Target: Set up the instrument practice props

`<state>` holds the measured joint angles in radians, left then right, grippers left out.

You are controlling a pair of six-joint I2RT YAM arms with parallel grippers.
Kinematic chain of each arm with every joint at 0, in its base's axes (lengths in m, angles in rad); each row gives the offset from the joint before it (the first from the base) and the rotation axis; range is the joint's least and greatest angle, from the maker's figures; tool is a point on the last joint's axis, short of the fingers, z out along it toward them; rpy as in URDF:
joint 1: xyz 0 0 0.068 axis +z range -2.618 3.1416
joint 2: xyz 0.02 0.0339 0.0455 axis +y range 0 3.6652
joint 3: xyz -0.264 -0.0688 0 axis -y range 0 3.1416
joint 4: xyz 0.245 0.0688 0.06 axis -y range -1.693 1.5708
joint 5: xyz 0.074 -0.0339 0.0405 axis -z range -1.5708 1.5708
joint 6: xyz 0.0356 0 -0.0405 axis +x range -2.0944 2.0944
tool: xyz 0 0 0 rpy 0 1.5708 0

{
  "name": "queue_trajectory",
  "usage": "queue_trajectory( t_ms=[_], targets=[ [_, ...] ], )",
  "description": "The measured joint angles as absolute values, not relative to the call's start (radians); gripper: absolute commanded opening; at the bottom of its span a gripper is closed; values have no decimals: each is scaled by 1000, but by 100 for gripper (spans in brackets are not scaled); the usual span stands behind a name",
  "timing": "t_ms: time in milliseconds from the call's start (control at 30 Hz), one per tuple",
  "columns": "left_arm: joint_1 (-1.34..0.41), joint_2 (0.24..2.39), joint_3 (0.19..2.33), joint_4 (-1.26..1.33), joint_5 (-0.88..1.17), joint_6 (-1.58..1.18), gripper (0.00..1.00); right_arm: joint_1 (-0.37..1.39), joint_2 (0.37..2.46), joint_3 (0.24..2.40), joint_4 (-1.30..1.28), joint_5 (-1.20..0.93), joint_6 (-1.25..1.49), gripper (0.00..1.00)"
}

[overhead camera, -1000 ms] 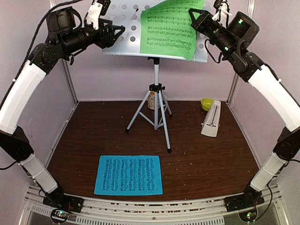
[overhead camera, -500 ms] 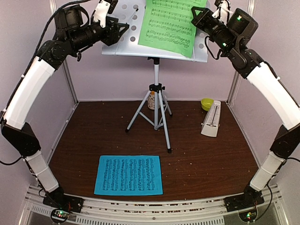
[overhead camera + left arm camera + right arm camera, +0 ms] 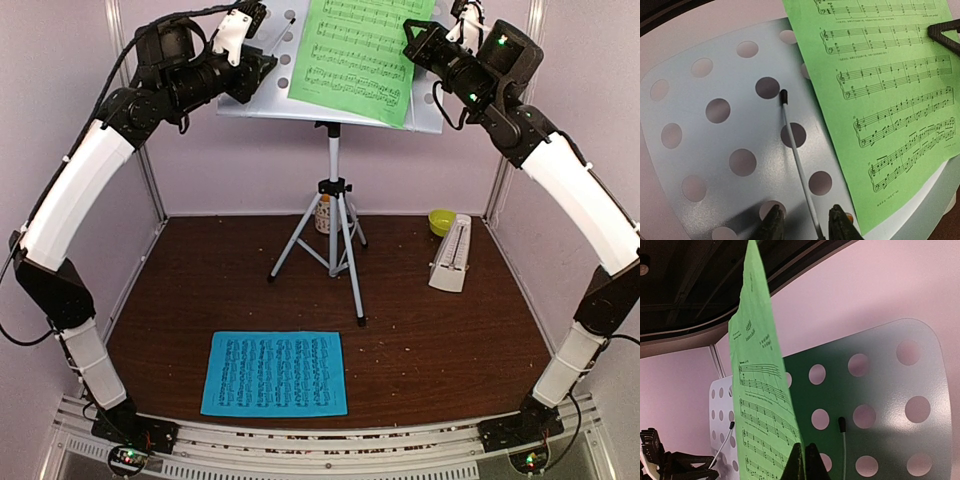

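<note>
top external, near edge first: a flat blue music sheet (image 3: pixel 275 373) lies printed side up on the dark brown table (image 3: pixel 450 340), well apart from both arms. what's behind it?

mid-table, the silver tripod (image 3: pixel 333 225) stands with its legs spread, and a patterned mug (image 3: pixel 322 214) is partly hidden behind them. off to the right, the white pyramid metronome (image 3: pixel 451 254) is upright, with a small lime-green bowl (image 3: pixel 441 221) just beside it at the back.

and up top?

the white perforated-metal music stand desk (image 3: pixel 262 98) sits on the tripod's post, with the green music sheet (image 3: pixel 362 55) over its right half. the right gripper (image 3: pixel 412 38) is at that sheet's right edge.

right wrist view, what's the grip?

fingers (image 3: pixel 799 460) are pressed together on the green sheet's edge. the paper stands out from the desk and throws a green shadow on it.

left side?

the left gripper (image 3: pixel 262 68) is up at the desk's left half. on the left wrist view its fingers (image 3: pixel 772 223) are parted, one either side of a thin white retainer rod with a black tip (image 3: pixel 795 155) lying along the desk face. can't tell whether they touch it. the green sheet is just to the rod's right.
</note>
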<state>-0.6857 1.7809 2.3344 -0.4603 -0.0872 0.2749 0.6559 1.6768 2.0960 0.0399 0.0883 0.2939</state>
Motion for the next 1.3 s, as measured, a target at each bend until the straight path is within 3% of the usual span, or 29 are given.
queue_trajectory(
  t_ms=[267,867,1300],
  targets=[
    [-700,1776,2265,-343,-99,284,0,656,1679,2096,39,95,291,0],
    [-720,1655,1908,78,-146,278,0,671,1693,2096,37,148,238,0],
    [-722,1648,1853,179,-112,278,0,738,1779,2194,38,158,115,0]
  ],
)
